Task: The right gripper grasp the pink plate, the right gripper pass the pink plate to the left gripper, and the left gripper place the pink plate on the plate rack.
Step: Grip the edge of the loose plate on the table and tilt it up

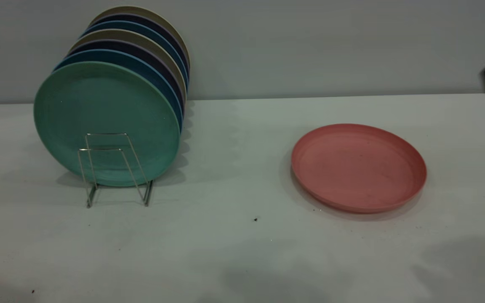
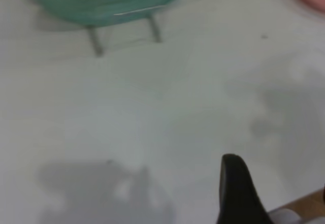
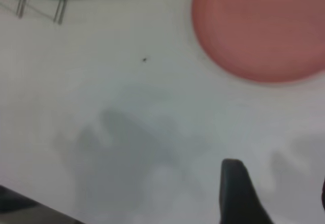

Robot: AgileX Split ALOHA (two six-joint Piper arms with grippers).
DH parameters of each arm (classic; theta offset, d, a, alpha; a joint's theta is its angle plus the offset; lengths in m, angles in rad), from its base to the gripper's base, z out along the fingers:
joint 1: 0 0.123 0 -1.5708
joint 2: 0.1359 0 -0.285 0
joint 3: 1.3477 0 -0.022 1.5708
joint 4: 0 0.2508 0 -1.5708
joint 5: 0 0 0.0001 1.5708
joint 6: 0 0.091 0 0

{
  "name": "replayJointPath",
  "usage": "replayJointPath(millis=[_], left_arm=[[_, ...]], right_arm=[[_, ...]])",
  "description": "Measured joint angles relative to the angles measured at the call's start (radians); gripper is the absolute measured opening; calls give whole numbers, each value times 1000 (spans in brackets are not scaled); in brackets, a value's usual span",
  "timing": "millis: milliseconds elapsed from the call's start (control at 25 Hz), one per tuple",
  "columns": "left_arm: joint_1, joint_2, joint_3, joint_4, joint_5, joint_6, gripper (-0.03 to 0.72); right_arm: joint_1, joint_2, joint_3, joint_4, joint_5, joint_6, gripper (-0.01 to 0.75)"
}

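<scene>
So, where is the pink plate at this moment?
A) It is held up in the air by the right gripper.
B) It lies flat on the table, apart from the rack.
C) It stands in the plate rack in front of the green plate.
B: the pink plate lies flat on the table, well to the side of the plate rack, and no gripper touches it.

No lettering, label, brand mark or number is showing anywhere in these views: the pink plate (image 1: 358, 167), the mint-green plate (image 1: 107, 122) and the others standing in the plate rack (image 1: 114, 168), and the white tabletop (image 1: 234, 252) are all appearing plain and unmarked.
</scene>
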State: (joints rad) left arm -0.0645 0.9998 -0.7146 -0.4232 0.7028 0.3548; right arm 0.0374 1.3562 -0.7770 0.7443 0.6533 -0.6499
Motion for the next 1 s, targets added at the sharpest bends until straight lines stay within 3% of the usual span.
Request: replayJointPath(millis=[200,520,1000], left_arm=[[0,24,0,-55,-9,59,425],[0,24,0,-59,-10,68,425],[0,24,0,-59,-10,70,425]], right_arm=[[-20,302,-132,61,13,-99,411],[-165,614,-281,158,37,-210,411],[-174,897,-469,328,-33,-318,411]])
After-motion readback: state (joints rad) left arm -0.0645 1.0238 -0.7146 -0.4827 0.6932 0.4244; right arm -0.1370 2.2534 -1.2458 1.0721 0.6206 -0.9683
